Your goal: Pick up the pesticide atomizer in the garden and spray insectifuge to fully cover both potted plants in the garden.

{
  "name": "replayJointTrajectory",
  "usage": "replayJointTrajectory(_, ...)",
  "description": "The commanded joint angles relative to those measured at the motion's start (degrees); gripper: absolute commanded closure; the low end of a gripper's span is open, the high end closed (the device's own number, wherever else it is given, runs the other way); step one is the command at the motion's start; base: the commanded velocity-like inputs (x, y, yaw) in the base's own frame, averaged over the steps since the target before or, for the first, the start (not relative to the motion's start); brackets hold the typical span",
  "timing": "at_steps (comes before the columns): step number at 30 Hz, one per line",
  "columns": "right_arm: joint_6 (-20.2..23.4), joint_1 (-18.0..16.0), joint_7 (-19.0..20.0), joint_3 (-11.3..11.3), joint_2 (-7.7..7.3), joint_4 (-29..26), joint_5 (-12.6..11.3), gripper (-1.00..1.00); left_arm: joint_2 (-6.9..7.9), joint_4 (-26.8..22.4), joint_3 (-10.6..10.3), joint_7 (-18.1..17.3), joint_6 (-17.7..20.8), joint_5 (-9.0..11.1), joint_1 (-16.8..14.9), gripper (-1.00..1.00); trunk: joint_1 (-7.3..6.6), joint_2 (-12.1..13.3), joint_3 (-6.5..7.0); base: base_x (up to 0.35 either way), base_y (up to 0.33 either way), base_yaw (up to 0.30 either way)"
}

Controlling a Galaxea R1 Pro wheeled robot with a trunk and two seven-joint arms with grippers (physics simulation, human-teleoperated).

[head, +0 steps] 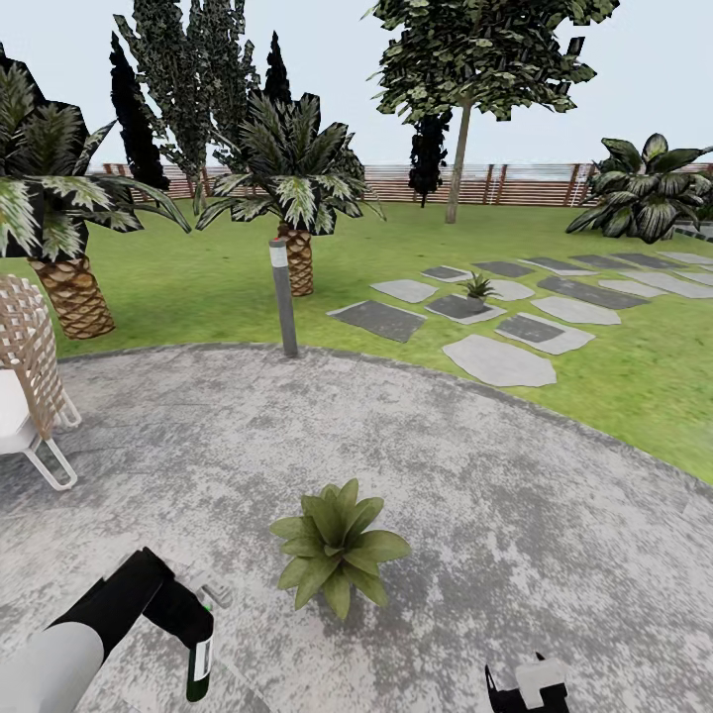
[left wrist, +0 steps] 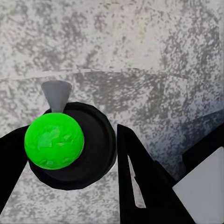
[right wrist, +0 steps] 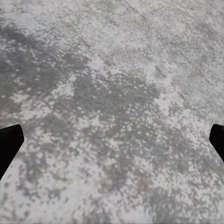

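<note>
At the far left of the head view stands a woven wicker chair [head: 25,366] with white metal legs on the round, mottled grey stone patio [head: 555,555]. Just inward of it, low in the picture, the black left gripper [head: 193,619] is clamped on the slim dark-green pesticide atomizer [head: 201,665], whose pale-labelled body hangs below the fingers while its white trigger head pokes out toward the plant; in the left wrist view the bottle's bright green end [left wrist: 54,140] sits between the dark fingers [left wrist: 144,182], over bare stone. So the picking up looks done, and the step in hand is, I judge, the spraying of the first plant. That plant, a low rosette of pointed green leaves [head: 339,545], sits on the patio near the bottle, a little further out and to its right, apart from it. The next move seems to call for turning the nozzle at the rosette and bringing it nearer before squeezing. Farther out, a grey bollard post [head: 283,297] marks the patio's edge; beyond it, among the flat grey stepping stones [head: 500,361] on the lawn, stands the second small potted rosette [head: 478,288], well away. At lower right the right gripper [head: 528,688] hangs empty, its dark fingertips [right wrist: 10,142] spread wide above the stone.
</note>
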Motion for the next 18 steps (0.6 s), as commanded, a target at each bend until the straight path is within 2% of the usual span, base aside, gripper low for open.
replayJointTrajectory(1,-0.14,-0.04,-0.40,-0.22,0.00,0.10,0.61,-1.00,0.04,-0.08,-0.22,-0.22,0.47,-0.06,-0.01,1.00,-0.01,-0.02,-0.05,0.000,0.000,0.000)
replayJointTrajectory(5,-0.14,-0.03,-0.41,-0.21,0.00,0.13,0.61,-1.00,-0.14,0.06,-0.30,-0.19,0.56,-0.15,-0.04,1.00,-0.01,-0.02,-0.05,0.000,0.000,0.000)
replayJointTrajectory(8,-0.14,-0.04,-0.38,-0.21,0.08,0.14,0.61,-1.00,-0.36,-0.30,0.00,-0.42,2.65,-2.95,-0.55,1.00,-0.01,-0.02,-0.05,0.000,0.000,0.000)
replayJointTrajectory(11,-0.14,-0.04,-0.44,-0.33,0.09,0.13,0.55,-1.00,-0.55,-0.65,0.03,-0.55,5.81,-4.08,-0.67,1.00,-0.01,-0.02,-0.05,0.000,0.000,0.000)
replayJointTrajectory(15,-0.14,-0.03,-0.46,-0.45,0.09,0.20,0.60,-1.00,-0.72,-1.01,0.04,-0.60,6.83,-4.38,-0.70,1.00,-0.01,-0.02,-0.05,0.011,0.000,0.000)
replayJointTrajectory(18,-0.14,-0.03,-0.46,-0.40,0.09,0.21,0.60,-1.00,-0.74,-1.13,-0.01,-0.61,6.96,-4.44,-0.71,1.00,-0.01,-0.02,-0.05,0.165,0.024,0.000)
